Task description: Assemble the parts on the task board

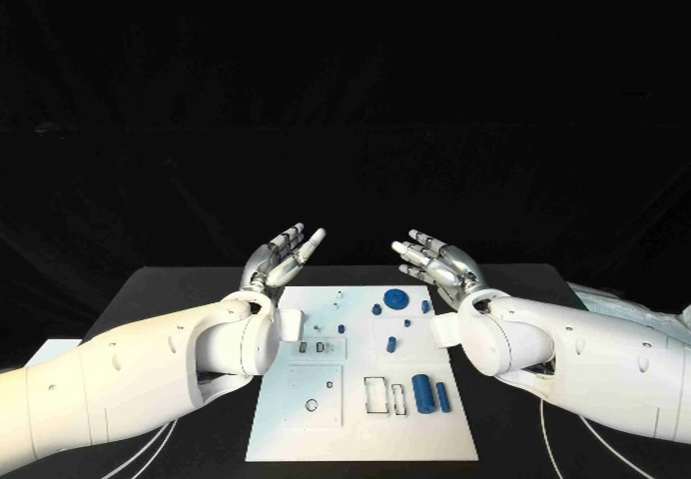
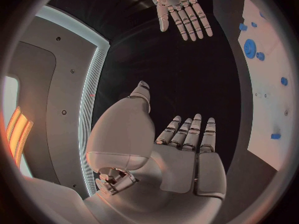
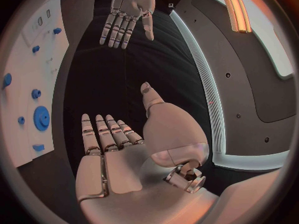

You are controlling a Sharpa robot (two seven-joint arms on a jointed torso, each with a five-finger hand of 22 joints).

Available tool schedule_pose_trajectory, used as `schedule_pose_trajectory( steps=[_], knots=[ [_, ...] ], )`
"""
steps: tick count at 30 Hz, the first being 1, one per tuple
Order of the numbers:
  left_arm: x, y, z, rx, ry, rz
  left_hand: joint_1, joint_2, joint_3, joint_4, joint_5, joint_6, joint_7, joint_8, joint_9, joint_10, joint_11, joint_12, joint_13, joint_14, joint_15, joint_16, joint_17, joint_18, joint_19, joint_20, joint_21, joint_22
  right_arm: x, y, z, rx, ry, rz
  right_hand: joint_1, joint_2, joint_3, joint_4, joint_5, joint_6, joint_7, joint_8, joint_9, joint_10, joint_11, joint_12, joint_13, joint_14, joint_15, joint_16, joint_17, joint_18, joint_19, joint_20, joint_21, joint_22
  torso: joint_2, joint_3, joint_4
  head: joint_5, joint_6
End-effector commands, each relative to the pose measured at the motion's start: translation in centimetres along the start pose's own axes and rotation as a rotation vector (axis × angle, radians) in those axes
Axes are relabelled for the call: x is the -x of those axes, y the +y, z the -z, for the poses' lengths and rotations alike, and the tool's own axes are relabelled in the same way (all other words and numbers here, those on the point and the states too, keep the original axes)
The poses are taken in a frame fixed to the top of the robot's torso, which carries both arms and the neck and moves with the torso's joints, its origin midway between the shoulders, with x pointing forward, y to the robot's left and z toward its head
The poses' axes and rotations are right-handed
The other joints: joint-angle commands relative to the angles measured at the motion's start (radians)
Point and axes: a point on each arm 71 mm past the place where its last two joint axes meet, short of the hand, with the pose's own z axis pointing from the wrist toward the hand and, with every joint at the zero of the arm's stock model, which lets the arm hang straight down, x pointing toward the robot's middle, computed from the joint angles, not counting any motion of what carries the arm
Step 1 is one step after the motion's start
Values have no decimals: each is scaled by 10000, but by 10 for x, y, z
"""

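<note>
You see the black table (image 1: 173, 289) carrying the white task board (image 1: 360, 399), which lies lengthwise at its middle between the two white arms. The left arm (image 1: 130, 374) enters along the board's left edge and the right arm (image 1: 590, 359) along its right edge. The left hand (image 1: 281, 254) is raised above the table just beyond the board's far left corner, fingers extended and apart, holding nothing; you see the same hand from behind in the left wrist view (image 2: 181, 154). The right hand (image 1: 439, 261) is raised beyond the far right corner, likewise spread and empty, and appears in the right wrist view (image 3: 118, 154). On the board, note the blue parts: a large cylinder (image 1: 423, 392) near the right edge with a slimmer pin (image 1: 443, 396) just beside it, a round gear (image 1: 396, 296) at the far end, and a short peg (image 1: 390, 344) near the middle.
</note>
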Motion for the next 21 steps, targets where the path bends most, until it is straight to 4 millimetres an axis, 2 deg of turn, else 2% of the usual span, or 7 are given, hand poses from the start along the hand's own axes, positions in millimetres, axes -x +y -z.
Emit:
schedule_pose_trajectory(
  steps=[1,4,8,9,11,17,21],
  knots=[
    [-4,-2,0,-207,430,399,497,49,5,99,69,288,791,87,33,326,115,46,34,354,94,107,52,321,111,194,89,34,-14,-2,-1,-387,2085,54,1056,137,171,-525,64,1314,1159,171,124,1885,192,236,134,2298,141,307,163,556,2207,61,518,256,2,0,0,1,0],
    [-4,-2,0,-207,430,399,668,172,-14,36,61,772,861,153,77,880,201,110,80,968,149,216,128,481,491,241,199,98,-16,-2,-1,-486,2443,100,1476,176,345,-850,163,2652,1120,340,232,3606,206,416,226,4145,117,515,255,918,3510,63,850,357,2,0,0,1,0],
    [-4,-2,0,-207,430,399,1010,364,-93,-221,47,2241,963,388,205,2796,420,382,229,3240,267,732,394,461,2185,255,704,355,-17,-2,-1,-534,2609,124,1839,192,703,-1285,357,4524,1048,533,330,5643,-10,606,271,5868,-110,707,292,1191,4543,54,1226,409,2,0,0,1,0],
    [12,-1,5,-422,280,528,1110,409,-125,-318,44,2853,992,496,256,3606,468,507,282,3909,297,887,459,415,2881,255,914,451,15,11,-10,824,1299,2166,1857,193,793,-1360,375,4902,1029,550,339,5846,-63,593,268,6057,-160,704,292,1219,4677,30,1263,397,254,-7,62,-165,122],
    [14,-3,6,-474,298,533,1225,489,-204,-464,45,3725,1048,607,297,4807,531,623,320,4540,348,1009,477,369,4234,253,1286,605,20,14,-10,978,1143,2543,1845,168,999,-1516,400,5633,964,559,353,6231,-178,551,264,6462,-279,710,296,1234,4977,-39,1357,381,349,-12,82,-196,164],
    [18,-9,8,-611,461,461,1464,628,-342,-811,40,5870,1027,900,404,6892,266,869,387,5973,73,1299,531,559,5790,208,1724,683,29,24,-11,1329,1000,3524,1637,91,1537,-1805,440,6839,816,528,383,6924,-330,423,256,7247,-515,698,302,1243,5592,-279,1563,364,546,11,134,-234,254],
    [22,-14,11,-638,599,434,1671,738,-399,-1092,47,6609,790,1039,403,7853,-14,1034,431,7180,-306,1589,780,596,7085,-154,2158,798,34,30,-12,1553,1153,4408,1399,-33,1969,-1995,363,7186,756,447,381,7315,-447,335,254,7785,-676,668,314,1231,6003,-456,1714,364,712,20,129,-236,313]
  ],
)
